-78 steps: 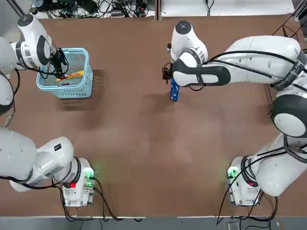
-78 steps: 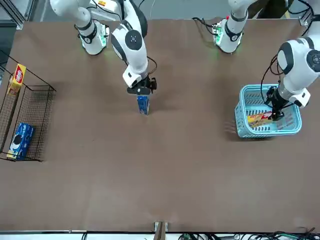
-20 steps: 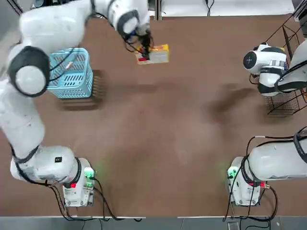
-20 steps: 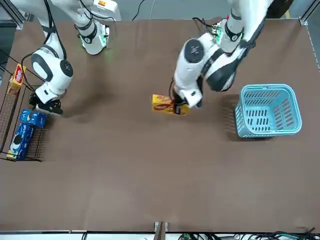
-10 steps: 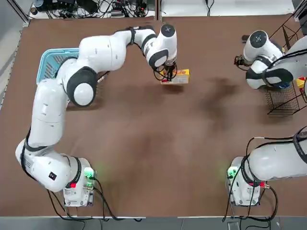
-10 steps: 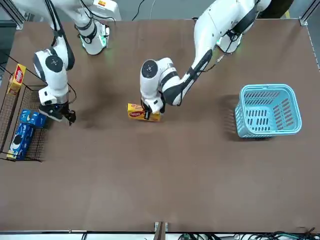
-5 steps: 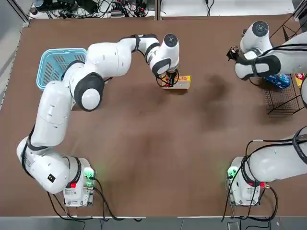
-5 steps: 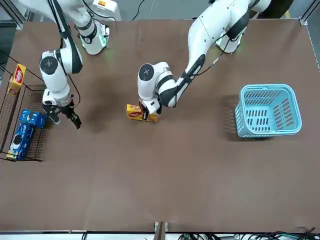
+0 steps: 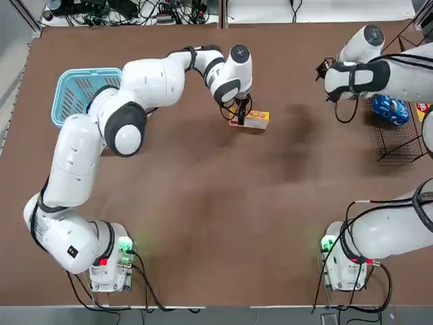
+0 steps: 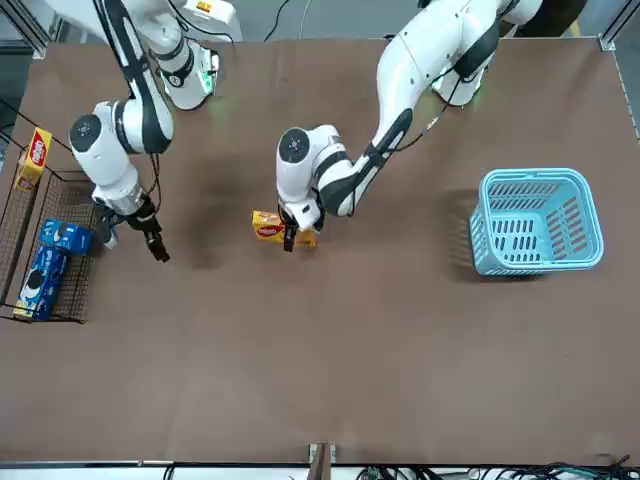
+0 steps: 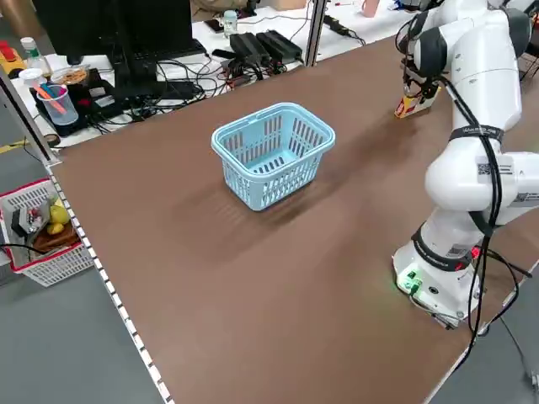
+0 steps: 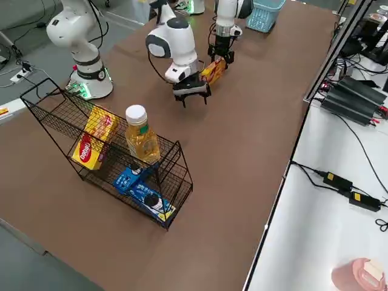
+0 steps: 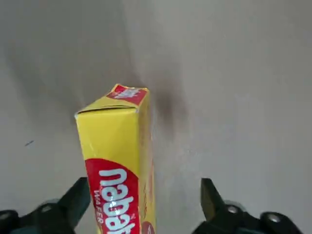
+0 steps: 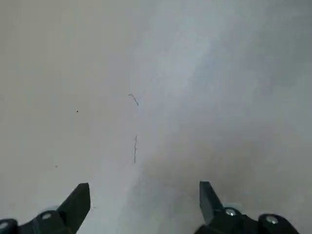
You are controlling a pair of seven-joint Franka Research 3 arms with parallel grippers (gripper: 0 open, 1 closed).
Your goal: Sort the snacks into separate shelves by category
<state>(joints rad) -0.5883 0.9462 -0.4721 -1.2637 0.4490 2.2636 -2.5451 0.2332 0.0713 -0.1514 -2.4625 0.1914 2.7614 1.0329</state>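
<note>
Left gripper (image 9: 238, 116) stood wide open around the flat yellow box with red label (image 9: 252, 120) on the brown desk (image 9: 216, 203). Right gripper (image 10: 155, 243) hung open and empty beside the black wire rack (image 10: 45, 235).

Your overhead view cuts off the wire rack (image 9: 399, 128) at its right edge, and the left arm's wrist hides part of the yellow box (image 9: 252, 119).

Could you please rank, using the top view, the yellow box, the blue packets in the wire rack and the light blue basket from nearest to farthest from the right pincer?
Measured from the right pincer:
1. Blue packets, in the wire rack at the table's right edge.
2. Yellow box, mid-table, at the left pincer.
3. Light blue basket, far left.
</note>
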